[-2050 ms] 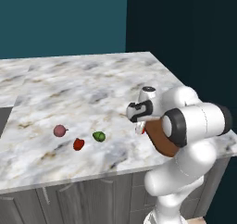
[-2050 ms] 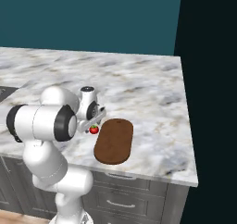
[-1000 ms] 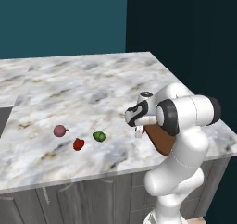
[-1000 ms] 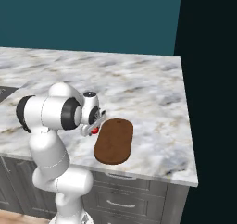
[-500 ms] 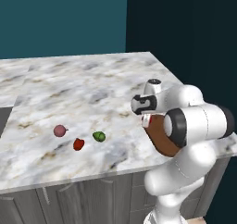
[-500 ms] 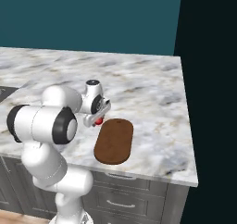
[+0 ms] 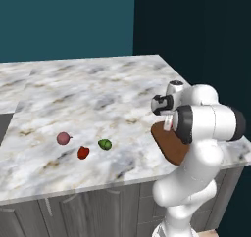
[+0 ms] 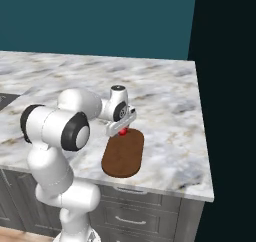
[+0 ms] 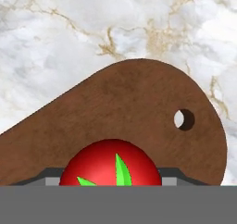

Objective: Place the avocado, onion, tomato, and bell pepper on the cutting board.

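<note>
My gripper (image 8: 121,129) is shut on the tomato (image 8: 122,131), a bright red ball with a green leafy top, and holds it over the far end of the cutting board (image 8: 123,156). In the hand view the tomato (image 9: 111,165) sits between the jaws just above the brown cutting board (image 9: 134,102), near its hanging hole. On the counter to the left lie the pink-maroon onion (image 7: 62,138), the darker red bell pepper (image 7: 83,153) and the green avocado (image 7: 104,144), all apart from the cutting board (image 7: 169,145). The gripper (image 7: 167,124) hangs over the board's far end.
The marble counter (image 7: 88,94) ends just right of the board and along the front edge. A dark recessed panel (image 7: 3,128) sits at the counter's far left. My white elbow (image 7: 211,123) bulks to the left of the board.
The gripper has carried the tomato from beside the board's left edge to above its far end, and the arm has swung as it went. The other three foods have not moved.
</note>
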